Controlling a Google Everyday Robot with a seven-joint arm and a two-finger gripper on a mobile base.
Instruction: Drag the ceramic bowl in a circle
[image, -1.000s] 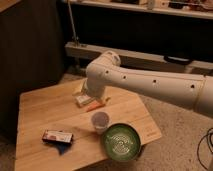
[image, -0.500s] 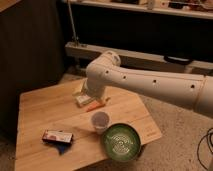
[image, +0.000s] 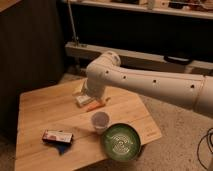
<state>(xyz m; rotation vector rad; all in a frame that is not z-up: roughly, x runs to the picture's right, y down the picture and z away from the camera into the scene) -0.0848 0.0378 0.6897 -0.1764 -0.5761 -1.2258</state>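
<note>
My pincer (image: 93, 99) hangs at the end of my white, tube-shaped arm (image: 150, 85). It sits over the back part of the light wooden worktop (image: 40, 110), spread as wide as it goes with nothing in its grasp. Beneath it lie a pale, flat packet (image: 81, 99) and a thin orange item (image: 95, 106); I cannot tell whether I touch either.

The wide, shallow, round green ceramic bowl (image: 121, 141), with pale rings inside and a dark rim, stands upright at the front right corner of the worktop, well apart from my pincer. A small whitish cup (image: 100, 120) stands just beside the bowl, between it and my pincer. Towards the front left lies a flat red-and-white rectangular packet (image: 57, 136) with a small blue piece (image: 62, 147) against its near edge.
</note>
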